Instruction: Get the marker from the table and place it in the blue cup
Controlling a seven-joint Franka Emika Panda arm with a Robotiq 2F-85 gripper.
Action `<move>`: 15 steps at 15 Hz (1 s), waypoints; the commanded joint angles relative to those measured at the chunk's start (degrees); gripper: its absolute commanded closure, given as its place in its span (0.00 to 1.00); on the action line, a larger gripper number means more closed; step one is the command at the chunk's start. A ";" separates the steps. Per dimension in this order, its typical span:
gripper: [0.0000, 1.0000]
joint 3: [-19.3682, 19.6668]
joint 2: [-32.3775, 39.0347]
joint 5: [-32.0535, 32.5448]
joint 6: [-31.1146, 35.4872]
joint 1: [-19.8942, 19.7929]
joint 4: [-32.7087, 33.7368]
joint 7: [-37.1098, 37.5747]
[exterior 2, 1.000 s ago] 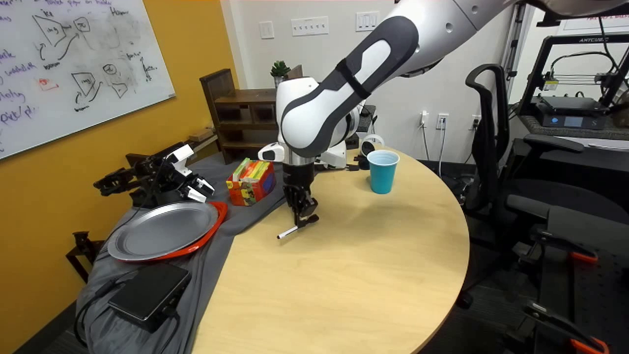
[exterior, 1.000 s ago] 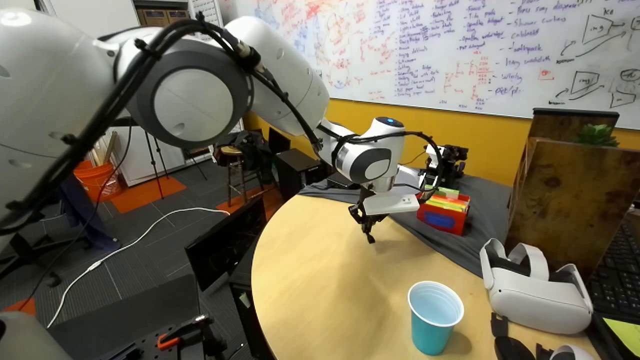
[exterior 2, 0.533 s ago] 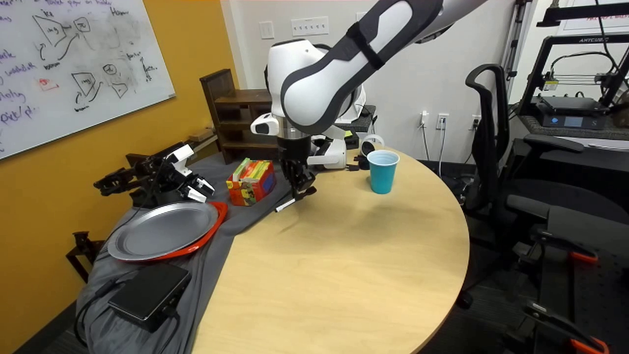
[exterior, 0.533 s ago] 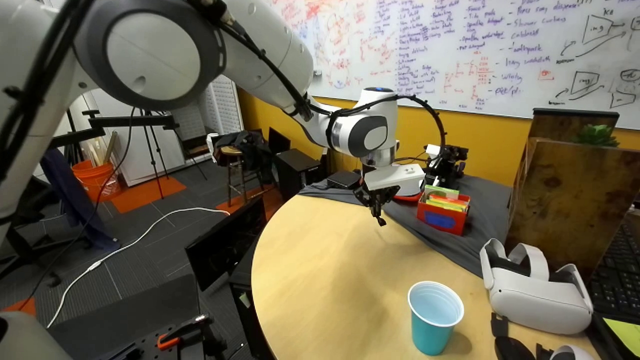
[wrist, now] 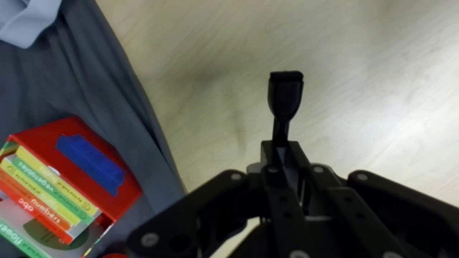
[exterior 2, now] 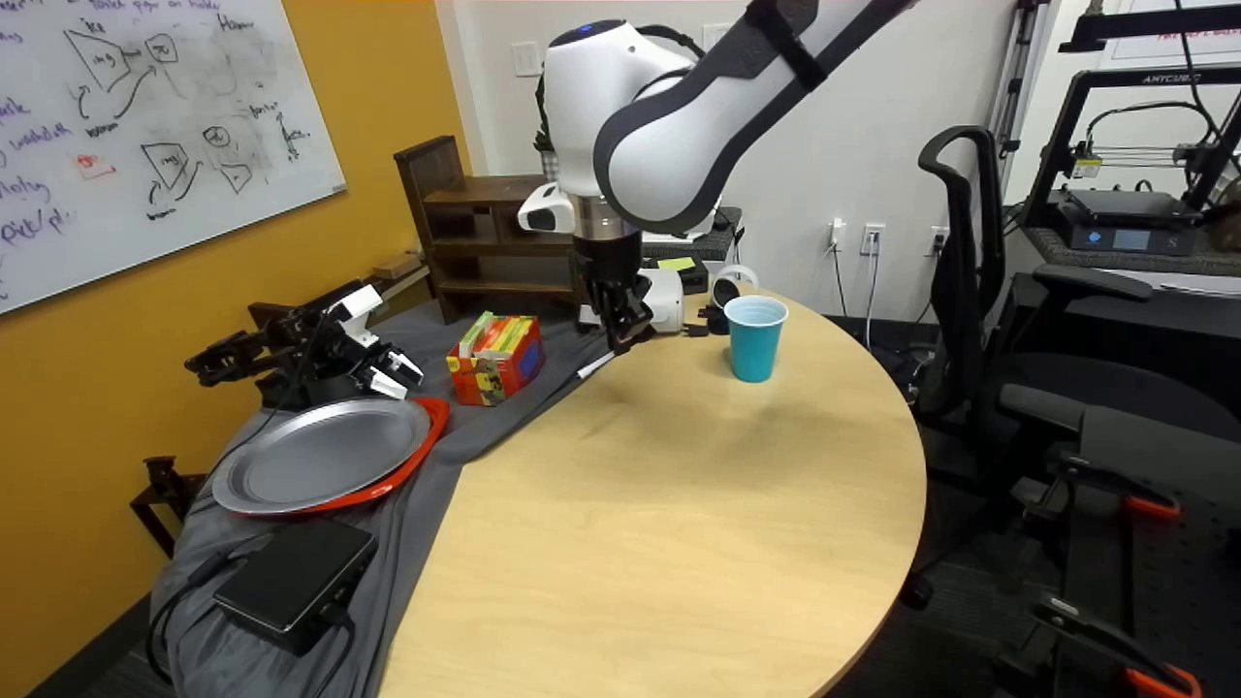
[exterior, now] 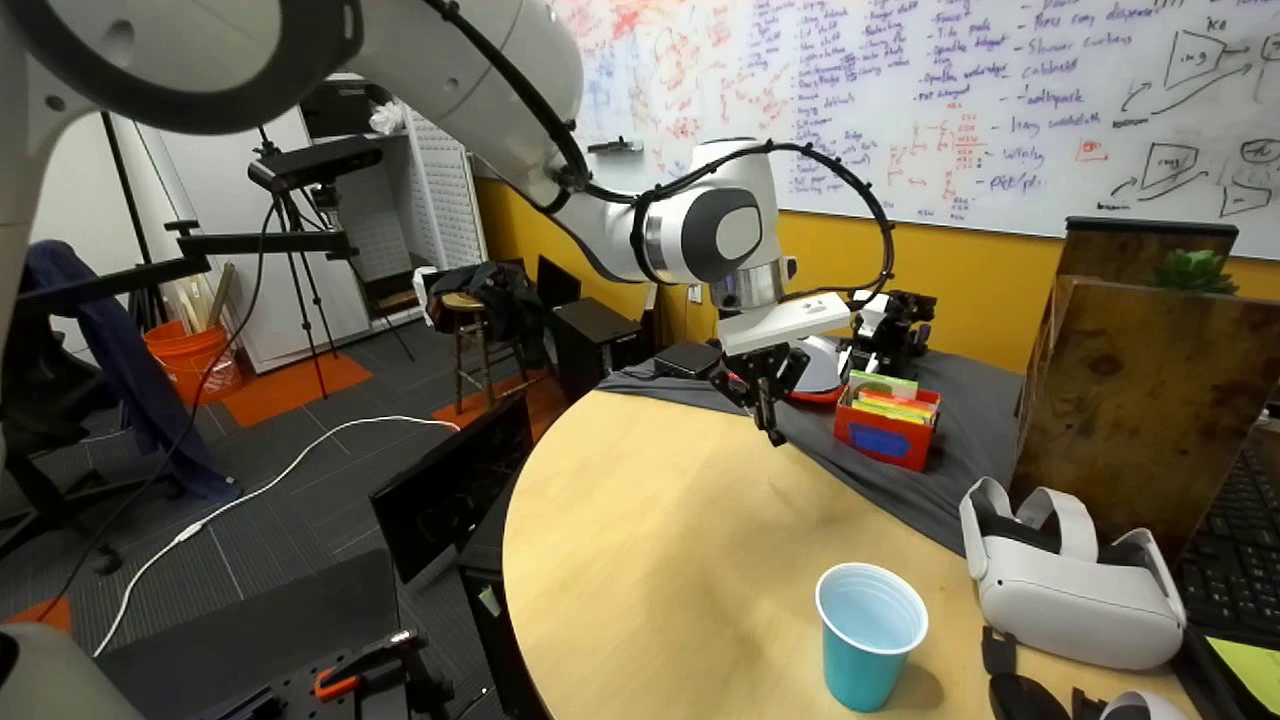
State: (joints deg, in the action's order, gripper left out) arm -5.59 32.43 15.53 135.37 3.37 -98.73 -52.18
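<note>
While jaws clench the marker (wrist: 284, 102), blue cup (exterior 2: 754, 341) upright, in both exterior views only

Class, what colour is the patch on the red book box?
The patch is blue, showing best in the wrist view.

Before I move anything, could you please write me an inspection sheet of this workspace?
Surface: round light-tan wooden table, partly covered by dark gray cloth.
Job's things: light-blue tapered cup upright on the table; thin white-and-black marker held above the table, not in the cup.
Clutter: red box of colourful books on the cloth; round silver tray atop a red tray; white VR headset near the cup.
Claw: black two-fingered claw, shut on the marker.
Cables: black cable along the white robot arm; white cable on the dark carpeted floor.
Surroundings: handwritten whiteboard on a yellow wall; black office chair beside the table.
</note>
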 commanded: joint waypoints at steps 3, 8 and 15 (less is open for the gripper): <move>0.97 1.98 -12.00 5.99 -0.70 0.73 -11.25 5.02; 0.97 2.84 -21.37 7.83 -2.07 -0.99 -18.32 3.59; 0.97 5.75 -31.09 9.02 -5.14 -4.34 -24.73 -0.78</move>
State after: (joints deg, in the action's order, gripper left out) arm -0.87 6.49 23.17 132.00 0.30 -119.66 -50.71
